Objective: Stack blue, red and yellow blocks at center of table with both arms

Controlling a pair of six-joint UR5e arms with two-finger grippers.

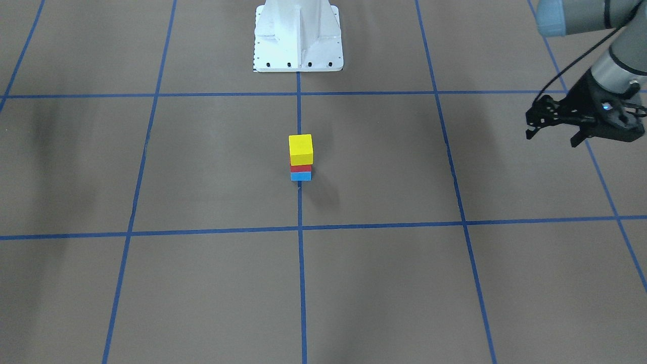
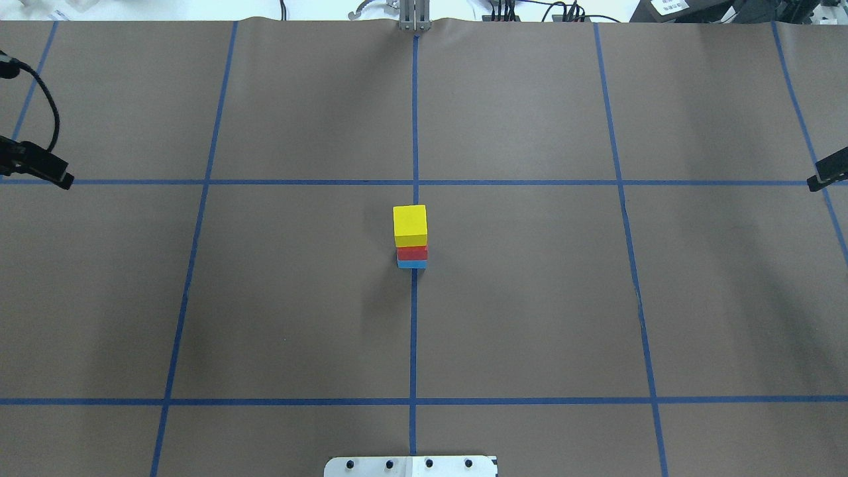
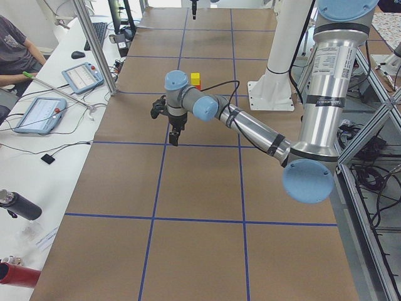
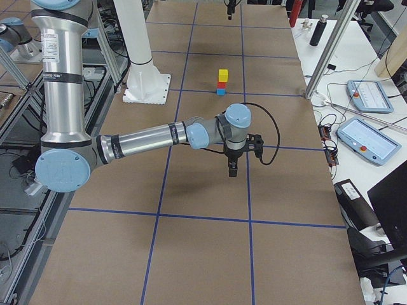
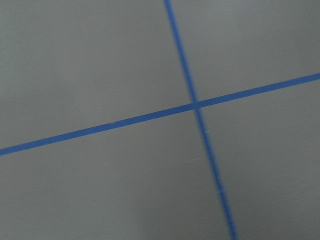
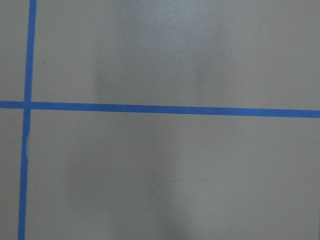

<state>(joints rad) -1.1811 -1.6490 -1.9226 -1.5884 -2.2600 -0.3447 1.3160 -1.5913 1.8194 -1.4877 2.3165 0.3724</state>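
Observation:
A yellow block (image 1: 301,149) sits on a red block (image 1: 301,168), which sits on a blue block (image 1: 301,176). This stack stands upright at the table's centre on a blue tape line, and it also shows in the overhead view (image 2: 410,225). My left gripper (image 1: 551,139) is open and empty, hovering far out to the stack's side. Only one finger of it (image 2: 40,169) shows at the overhead view's left edge. Of my right gripper, only a finger (image 2: 828,173) shows at the overhead view's right edge, so I cannot tell whether the gripper is open, but it is empty. Both wrist views show only bare table.
The white robot base (image 1: 298,40) stands at the table's edge behind the stack. Blue tape lines (image 2: 414,331) divide the brown table cover into squares. Side desks hold tablets (image 4: 372,140), and a seated person (image 3: 15,50) is beside the table.

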